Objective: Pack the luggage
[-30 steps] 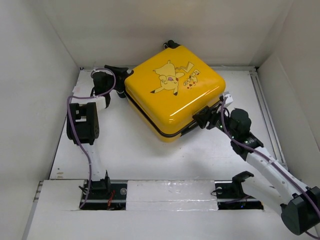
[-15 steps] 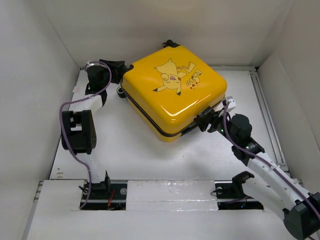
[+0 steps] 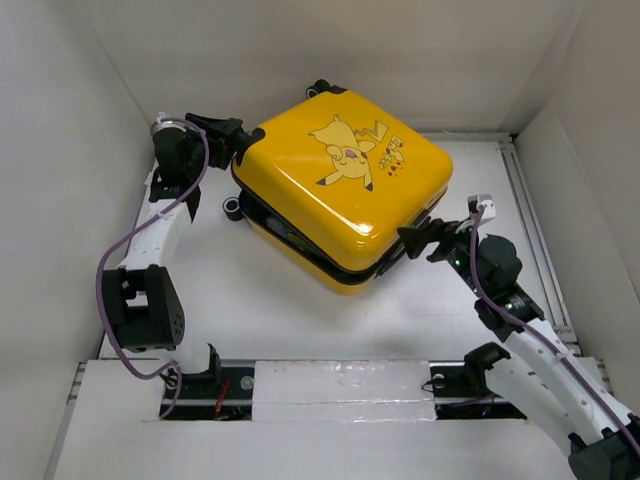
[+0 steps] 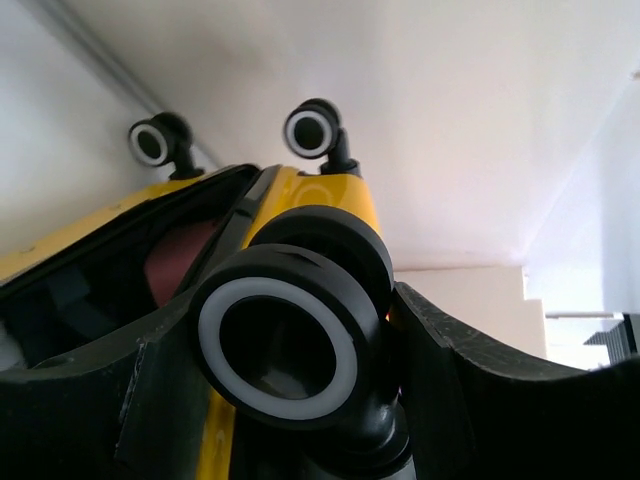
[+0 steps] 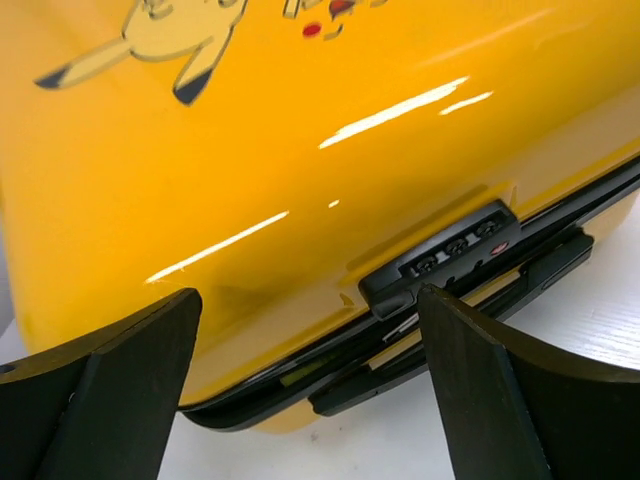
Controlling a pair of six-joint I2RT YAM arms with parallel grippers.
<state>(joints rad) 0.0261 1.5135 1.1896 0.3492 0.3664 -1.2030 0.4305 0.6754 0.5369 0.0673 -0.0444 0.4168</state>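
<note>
Top view, luggage: the yellow luggage (image 3: 345, 185) lies flat on the white table (image 3: 250, 300), at the middle of its far half, with the cartoon-printed shell facing up.
Top view, heading: it sits turned on the diagonal. Its wheel end faces the table's far-left corner and its lock edge faces the near right. The outline is close to square, so the wheel-to-lock line is the only axis I can give.
Top view, opening: the upper shell stands slightly ajar along the near-left edge, where a dark gap shows.
Top view, left gripper: the left gripper (image 3: 240, 135) is at the case's far-left corner.
Top view, right gripper: the right gripper (image 3: 420, 240) is just beside the near-right edge.
Left wrist, grip: a black wheel (image 4: 275, 345) with a white ring sits clamped between the fingers (image 4: 470, 390), which are partly closed on it.
Left wrist, contents: the gap shows dark lining (image 4: 90, 290) and something reddish (image 4: 180, 265) that I cannot identify.
Left wrist, beyond: two more wheels (image 4: 312, 130) stick up behind.
Right wrist, jaws: the fingers (image 5: 110, 390) are spread wide and hold nothing.
Right wrist, target: the combination lock (image 5: 440, 262) on the seam lies at the right finger's tip, mostly beyond it.
</note>
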